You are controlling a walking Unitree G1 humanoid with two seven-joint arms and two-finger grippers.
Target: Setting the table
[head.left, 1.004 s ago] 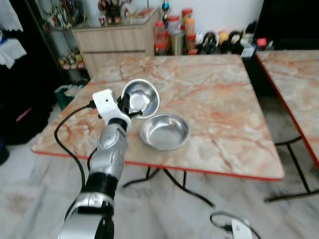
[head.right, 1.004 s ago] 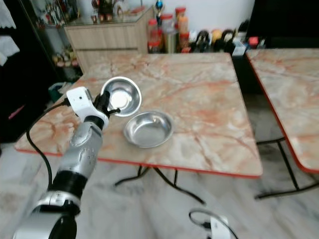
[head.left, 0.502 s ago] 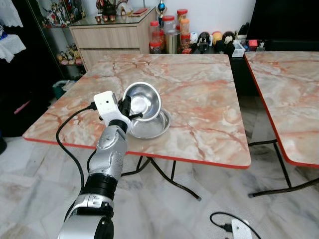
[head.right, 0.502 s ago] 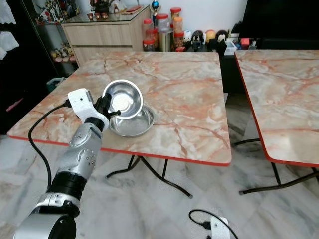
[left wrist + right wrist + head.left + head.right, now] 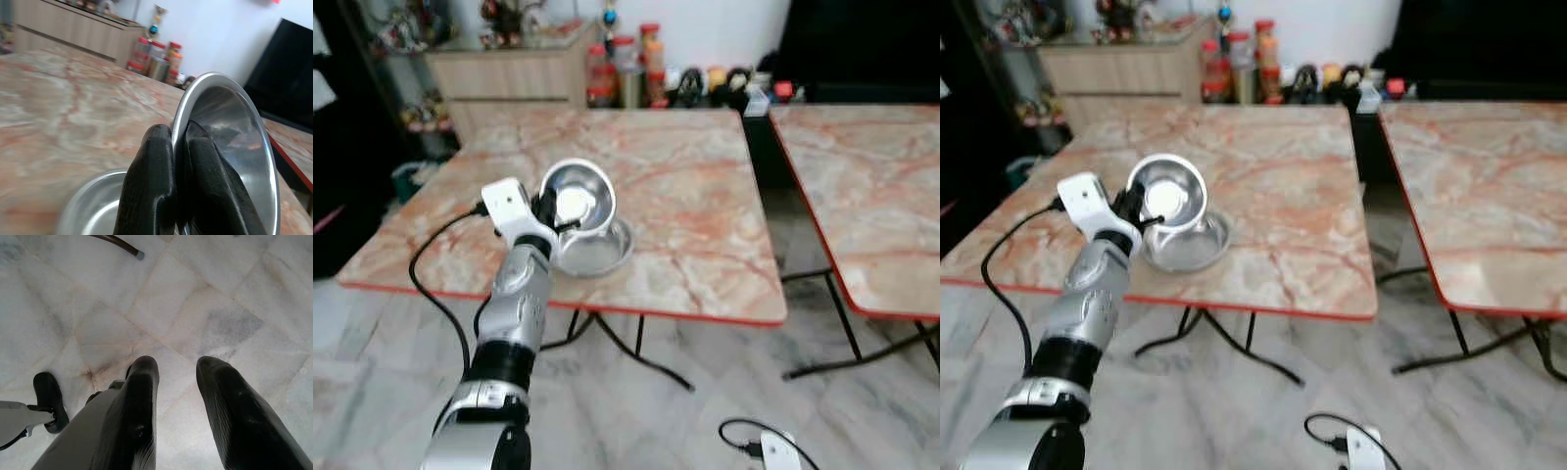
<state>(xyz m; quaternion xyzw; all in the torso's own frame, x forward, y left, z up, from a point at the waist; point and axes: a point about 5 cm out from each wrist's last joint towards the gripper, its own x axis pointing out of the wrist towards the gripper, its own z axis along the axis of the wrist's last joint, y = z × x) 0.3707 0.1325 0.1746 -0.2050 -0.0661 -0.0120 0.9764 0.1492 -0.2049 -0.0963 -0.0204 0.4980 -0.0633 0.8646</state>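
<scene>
Bowls: two steel, I count — held bowl (image 5: 575, 199) pinched by its rim in my left gripper (image 5: 180, 147), tilted above the second bowl (image 5: 595, 252) lying on the near table (image 5: 705, 196) | change: camera pulled back, table edge farther; held bowl unplaced | tables: two | right gripper (image 5: 177, 396) idle, fingers apart, over floor.

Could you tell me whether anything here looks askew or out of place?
Only the steel bowl in the left end effector: pinched by its rim, it is tipped on edge above the second bowl, which sits flat on the table.
</scene>
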